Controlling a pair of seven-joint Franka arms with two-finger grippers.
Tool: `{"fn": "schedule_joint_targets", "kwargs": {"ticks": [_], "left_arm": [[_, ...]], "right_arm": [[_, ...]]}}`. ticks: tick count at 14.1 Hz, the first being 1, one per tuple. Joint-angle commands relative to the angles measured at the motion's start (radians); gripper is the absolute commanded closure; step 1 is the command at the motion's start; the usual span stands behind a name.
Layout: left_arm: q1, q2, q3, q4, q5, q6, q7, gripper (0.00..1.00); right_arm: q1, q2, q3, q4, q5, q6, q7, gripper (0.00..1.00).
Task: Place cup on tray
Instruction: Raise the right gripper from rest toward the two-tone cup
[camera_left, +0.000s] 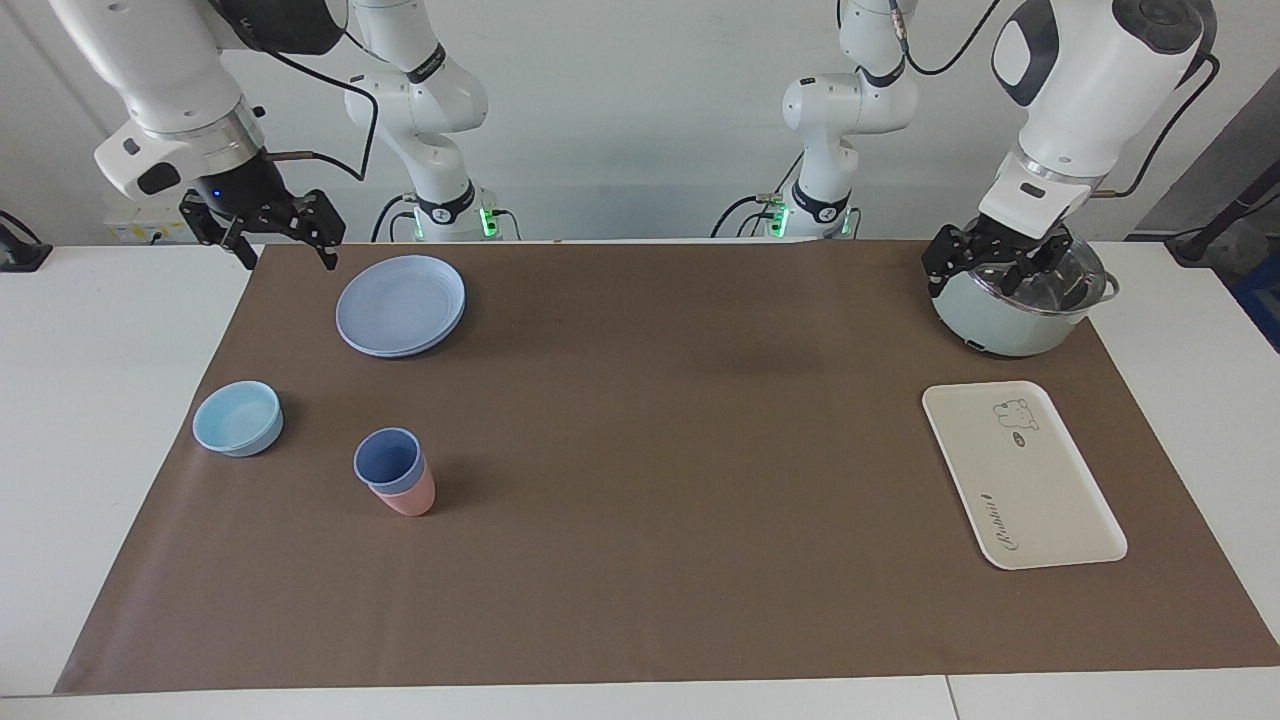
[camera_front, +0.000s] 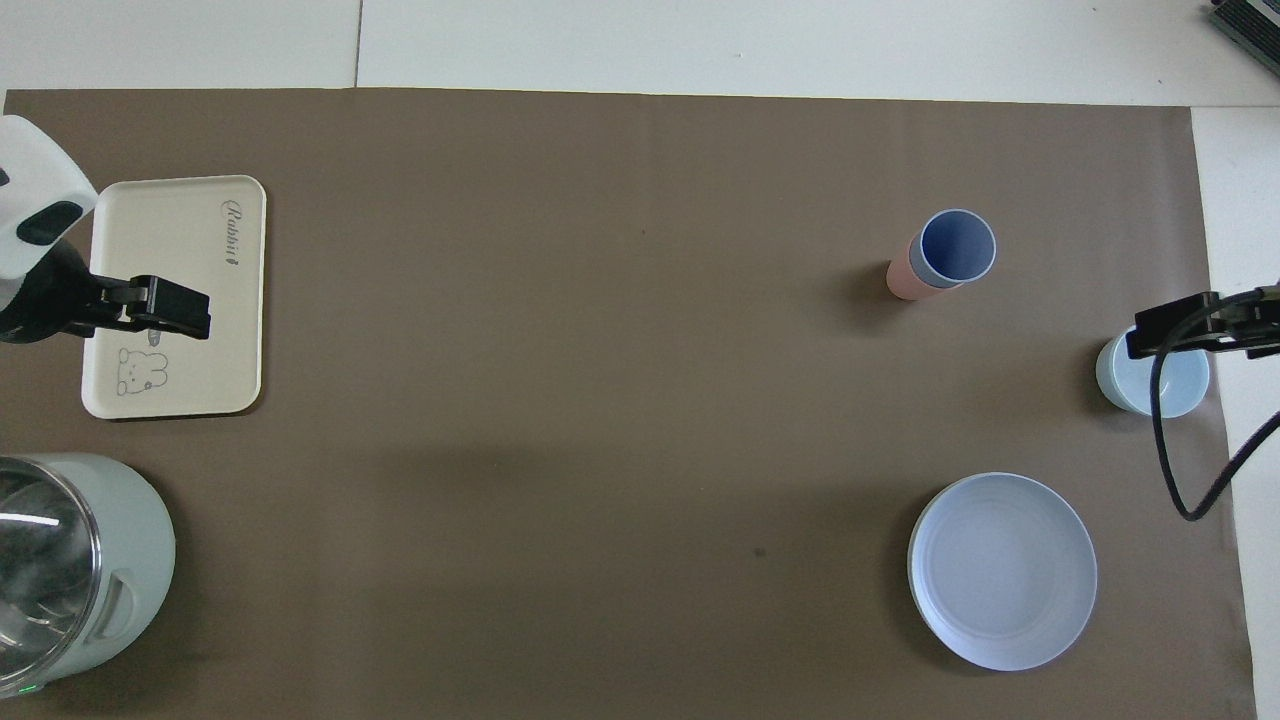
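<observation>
Nearest the facing camera you have the brown mat (camera_left: 640, 560) covering the white counter (camera_left: 90, 420), and on it, toward the left arm's end, the tray (camera_left: 1022, 472): flat, cream-white, rectangular with rounded corners, with a small bear drawing at the end nearer the robots and cursive lettering at the other end.

Well apart from it, toward the right arm's end, you find the cup (camera_left: 388, 461). It is a small periwinkle-blue tumbler, tapered, without a handle. It sits nested inside a salmon-pink cup (camera_left: 410, 497) of the same shape, and the pair leans slightly. A light-blue bowl (camera_left: 238, 418) stands near them, closer to the counter's end, and a round blue plate (camera_left: 401, 304) lies nearer the robots.

Your left end effector (camera_left: 985, 268) hangs by the tray, near a pale green pot (camera_left: 1015, 318) with a glass lid, which stands nearer the robots than the tray. Its fingers are spread apart and grip nothing. The left arm bends down steeply from above.

Your right end effector (camera_left: 262, 232) hangs in the air near the light-blue bowl, fingers spread apart, empty. The right arm slants down from its end of the counter.
</observation>
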Motion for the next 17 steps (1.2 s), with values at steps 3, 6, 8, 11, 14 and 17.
{"fn": "schedule_joint_targets", "kwargs": {"ticks": [3, 6, 8, 11, 14, 17], "left_arm": [[-0.037, -0.022, 0.003, -0.02, 0.023, -0.001, -0.01, 0.0], [-0.034, -0.022, 0.005, -0.02, 0.023, 0.001, 0.007, 0.0], [-0.026, -0.022, 0.005, -0.02, 0.023, -0.001, -0.007, 0.0], [-0.035, -0.024, 0.005, -0.023, 0.023, -0.002, 0.0, 0.0], [-0.037, -0.024, 0.003, -0.023, 0.023, -0.001, -0.006, 0.0], [-0.037, -0.024, 0.003, -0.025, 0.023, -0.001, -0.006, 0.0]], "right_arm": [[-0.011, -0.007, 0.01, 0.0, 0.003, -0.008, 0.011, 0.0], [-0.011, -0.007, 0.01, -0.002, 0.004, -0.006, 0.011, 0.0], [-0.009, -0.008, 0.01, -0.012, 0.004, 0.007, 0.018, 0.0], [-0.021, -0.037, 0.009, -0.11, 0.036, 0.156, -0.063, 0.0], [-0.054, -0.027, 0.004, -0.195, 0.122, 0.329, -0.258, 0.0], [-0.106, -0.013, 0.004, -0.293, 0.248, 0.486, -0.518, 0.0]]}}
